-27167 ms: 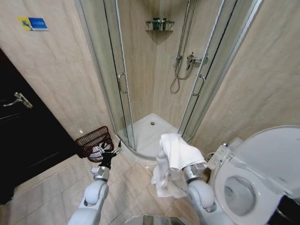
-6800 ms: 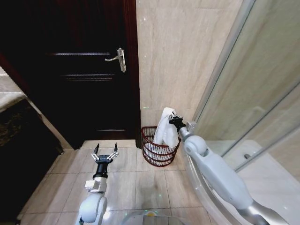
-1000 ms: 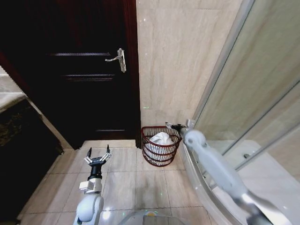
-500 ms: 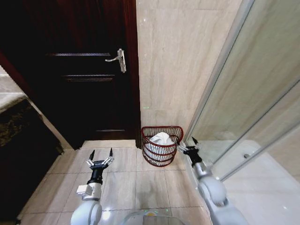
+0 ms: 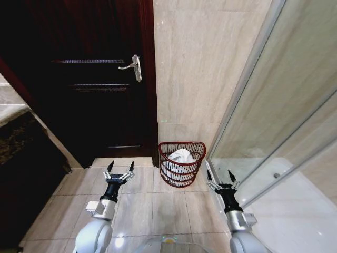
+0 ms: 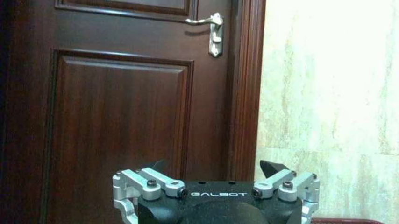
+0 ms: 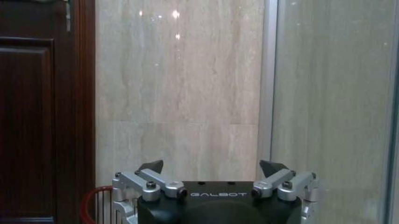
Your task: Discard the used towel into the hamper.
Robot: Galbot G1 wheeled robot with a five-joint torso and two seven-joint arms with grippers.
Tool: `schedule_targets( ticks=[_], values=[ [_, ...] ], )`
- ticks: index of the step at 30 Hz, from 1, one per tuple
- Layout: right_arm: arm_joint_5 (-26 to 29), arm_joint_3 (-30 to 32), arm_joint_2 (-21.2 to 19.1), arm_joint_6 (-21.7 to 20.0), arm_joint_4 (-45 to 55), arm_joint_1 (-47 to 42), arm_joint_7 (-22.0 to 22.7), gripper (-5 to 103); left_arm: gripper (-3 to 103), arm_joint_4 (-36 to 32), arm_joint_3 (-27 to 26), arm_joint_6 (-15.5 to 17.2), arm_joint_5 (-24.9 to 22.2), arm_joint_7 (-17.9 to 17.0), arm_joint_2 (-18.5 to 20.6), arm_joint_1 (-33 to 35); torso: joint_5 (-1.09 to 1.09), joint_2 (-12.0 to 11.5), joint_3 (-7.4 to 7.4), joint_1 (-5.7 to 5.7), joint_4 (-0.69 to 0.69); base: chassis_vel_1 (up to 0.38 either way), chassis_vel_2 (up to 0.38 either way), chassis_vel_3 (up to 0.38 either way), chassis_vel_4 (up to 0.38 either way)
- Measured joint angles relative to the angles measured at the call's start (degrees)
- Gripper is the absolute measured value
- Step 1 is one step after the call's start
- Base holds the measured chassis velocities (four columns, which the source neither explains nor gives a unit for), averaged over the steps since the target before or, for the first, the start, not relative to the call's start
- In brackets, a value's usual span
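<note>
The towel [image 5: 180,156] lies in the hamper [image 5: 181,164] by the far wall. The left gripper [image 5: 120,171] and right gripper [image 5: 220,179] hover near, either side, fingers spread, holding nothing.

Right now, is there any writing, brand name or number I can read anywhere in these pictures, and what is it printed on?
"GALBOT": on the black body of the left gripper, in the left wrist view.
"GALBOT": on the black body of the right gripper, in the right wrist view.
No other writing is readable: the door, the wall tiles, the hamper and the towel inside it show none.
</note>
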Motion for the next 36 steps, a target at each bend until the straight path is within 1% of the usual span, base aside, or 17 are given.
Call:
schedule_targets(
  ticks=[9,12,15,22,32,36],
  values=[
    [0.6,-2.7,-0.8,0.0,0.7,-1.0,1.4,100,100,-1.1,-1.1,-1.7,1.2,-0.8,-1.5,0.9,0.0,0.0,0.0,0.0,0.0,0.0,0.0,0.0,0.0],
    [0.6,-3.7,-1.8,0.1,1.0,-1.5,2.5,100,100,-1.1,-1.2,-2.2,1.2,-0.9,-1.7,1.1,0.0,0.0,0.0,0.0,0.0,0.0,0.0,0.0,0.0],
    [1.3,-5.2,-3.6,0.9,1.0,-2.5,4.7,100,100,-0.8,-1.0,-3.0,1.4,-0.8,-1.9,1.3,0.0,0.0,0.0,0.0,0.0,0.0,0.0,0.0,0.0],
    [1.2,-5.4,-2.8,1.2,1.0,-2.5,5.1,100,100,-0.9,-0.8,-3.1,1.4,-0.3,-1.7,1.5,0.0,0.0,0.0,0.0,0.0,0.013,-0.022,-0.017,0.02],
    [-0.4,-6.5,-1.4,1.3,1.1,-3.0,5.2,100,100,-1.1,-1.1,-3.4,1.1,-0.2,-0.9,2.0,0.0,0.0,0.0,0.0,-0.01,0.031,-0.03,-0.031,0.027],
    [-0.6,-6.6,-1.1,2.0,0.9,-3.5,5.4,100,100,-0.8,-1.0,-3.5,1.1,-0.1,-0.8,1.9,0.0,0.0,0.0,0.0,0.0,0.019,-0.02,-0.024,0.018]
  ],
)
